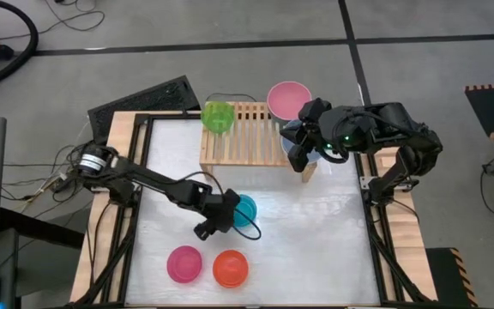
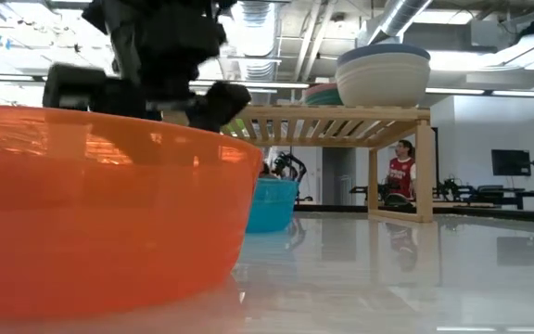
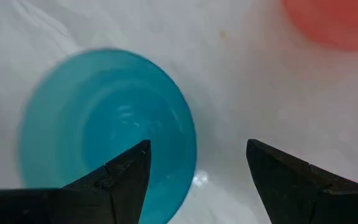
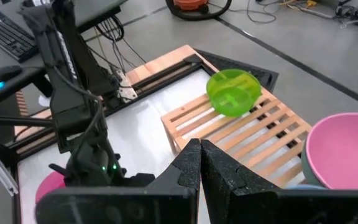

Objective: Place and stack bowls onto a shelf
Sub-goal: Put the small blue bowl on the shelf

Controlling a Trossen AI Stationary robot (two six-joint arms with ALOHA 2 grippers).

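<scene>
Right, your left gripper [image 1: 227, 216] is stretched out low over the middle of the table, fingers [image 3: 126, 180] spread wide, one tip inside the rim of the cyan bowl [image 1: 245, 210] and the other outside it, nothing clamped. Your right gripper [image 1: 303, 146] hangs over the right end of the shelf [image 1: 247, 137], its fingers [image 4: 188, 165] pressed together and empty. On the shelf you have the green bowl [image 1: 218, 116] tilted at the left end and the pink bowl [image 1: 288, 99] at the back right; the low view shows a cream bowl [image 2: 383, 74] under a slate blue rim on that right end. The magenta bowl [image 1: 184, 263] and orange bowl [image 1: 230, 268] sit side by side near the front edge of the white table [image 1: 333, 232]. Around you: grey floor, cables, a keyboard [image 1: 140, 99] by the front left corner, and a person [image 2: 399, 176] far off in the room.
</scene>
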